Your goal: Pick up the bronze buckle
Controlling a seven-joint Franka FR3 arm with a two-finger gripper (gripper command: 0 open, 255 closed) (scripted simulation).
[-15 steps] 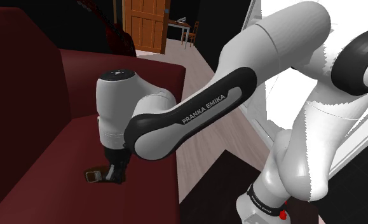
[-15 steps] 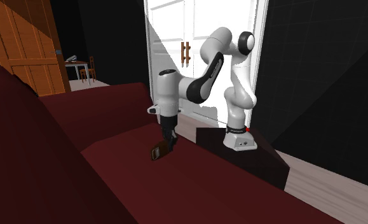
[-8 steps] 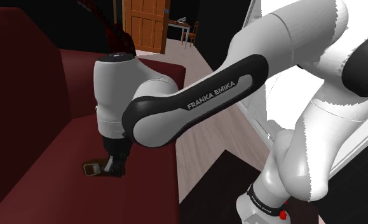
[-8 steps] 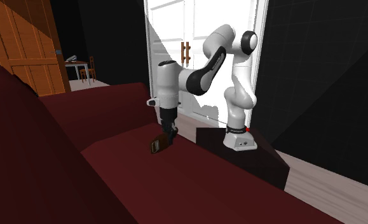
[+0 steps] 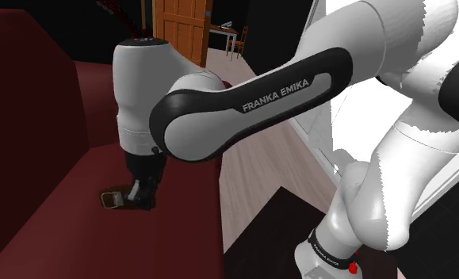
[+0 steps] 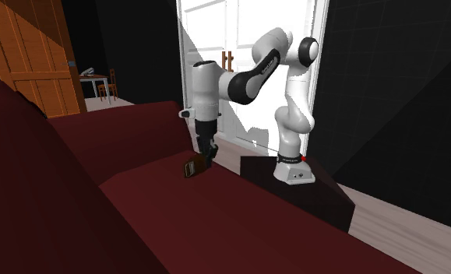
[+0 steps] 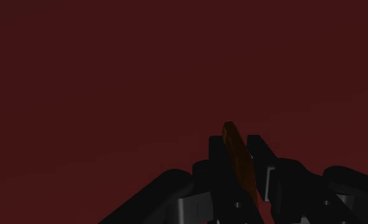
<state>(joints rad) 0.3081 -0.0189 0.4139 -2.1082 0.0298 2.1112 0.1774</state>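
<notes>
Nearest in the shoulder view is the white arm [image 5: 283,87], which rises from the dark stand [image 6: 325,198] and reaches over the dark red sofa [image 5: 77,238], its last link pointing straight down. Below that link the black pincer [image 5: 140,194] is clamped on the bronze buckle [image 5: 109,199]; in the wrist view the two fingers [image 7: 215,147] press on either face of the thin buckle [image 7: 238,162], which stands edge-on between them and pokes a little past the tips. The buckle sticks out sideways from the pincer toward the shoulder view's left and hangs tilted in the second exterior view [image 6: 191,167], low over the sofa seat, between the backrest [image 5: 21,119] and the seat's front edge that faces the stand. Whether it touches the seat I cannot tell. Pale wood floor [image 5: 259,182] runs along that front edge. Behind the arm stand white double doors [image 6: 239,31], and farther off, past the sofa's far end, an orange panelled wooden door [image 5: 180,28] stands beside a small table [image 6: 91,72], with black areas around them.
</notes>
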